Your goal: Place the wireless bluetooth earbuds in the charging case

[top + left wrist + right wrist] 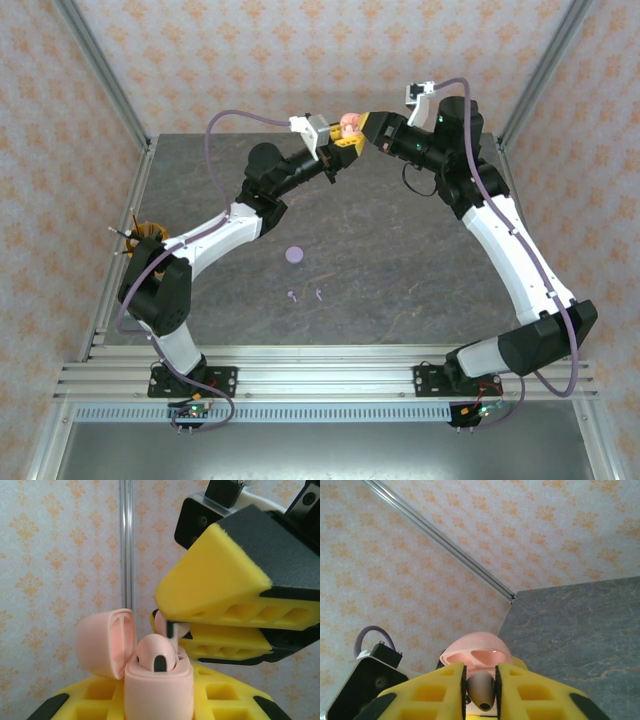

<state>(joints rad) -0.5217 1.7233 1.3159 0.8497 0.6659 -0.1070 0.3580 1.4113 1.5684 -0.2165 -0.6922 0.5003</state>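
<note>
Grey marbled tabletop (420, 250) runs from the two arm bases toward walls papered in an orange floral print. Nearest the bases, at about 6 o'clock from the table's middle, two pale purple earbuds (292, 296) lie loose, just beside each other but apart. At their 12 o'clock, near them, sits a round purple case (293, 254).

Farther out, at the table's 12 o'clock, both arms meet in front of the back wall. The left gripper (343, 140) is clamped narrow around the body of the pink charging case (157, 690), holding it upright with its lid (106, 642) swung open toward 9 o'clock in the left wrist view. One pink earbud (157, 657) sits in the case, its rounded head showing above the rim.

The right gripper (481, 680) comes in from the case's 3 o'clock, its yellow fingers (215, 580) pinched on a second pink earbud (161, 624). That bud hangs at the seated bud's 1 o'clock, its white stem pointing down at the case opening; I cannot tell whether it touches the rim.
</note>
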